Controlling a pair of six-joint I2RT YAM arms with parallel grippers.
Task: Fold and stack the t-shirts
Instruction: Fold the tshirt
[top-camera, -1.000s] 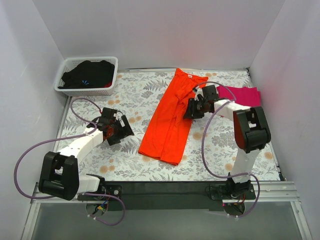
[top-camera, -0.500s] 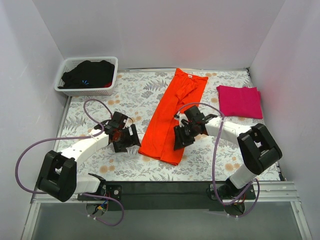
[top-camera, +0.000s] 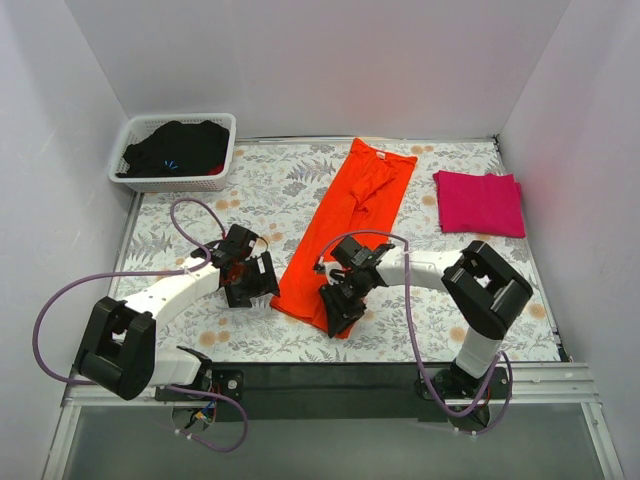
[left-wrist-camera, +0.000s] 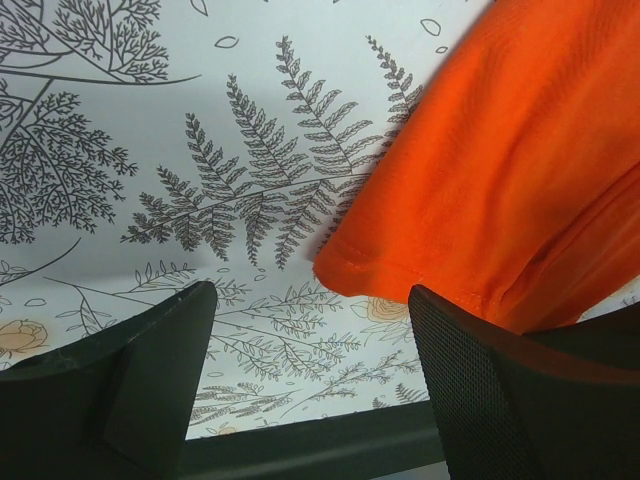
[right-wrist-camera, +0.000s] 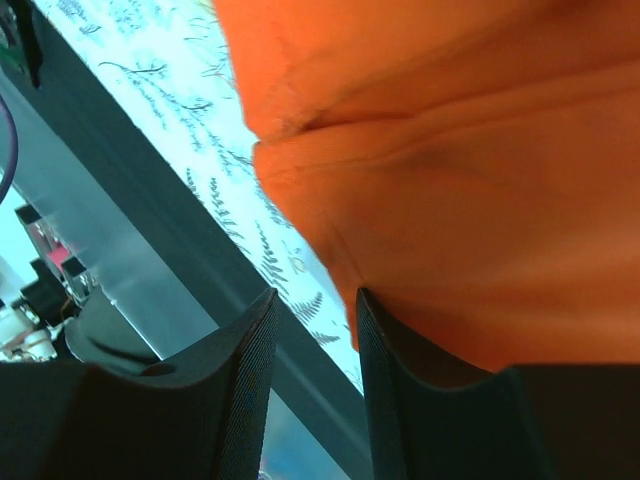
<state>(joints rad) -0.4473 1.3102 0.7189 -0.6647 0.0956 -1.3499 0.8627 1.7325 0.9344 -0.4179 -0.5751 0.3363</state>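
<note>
Item: orange t-shirt, folded to a long strip, lying slantwise mid-table.
Item: magenta-pink t-shirt, folded, far right corner, well apart.
Change: right gripper is now down at the strip's near hem, no longer up by the collar end. Its fingers stand narrowly apart, with cloth at their tips and none seen between.
Change: left gripper now sits just beside the hem's left corner, jaws wide apart and empty (hem ahead, untouched).
Reading: both arms are staged at the near hem; a crosswise fold towards the collar probably follows, stacking later.
</note>
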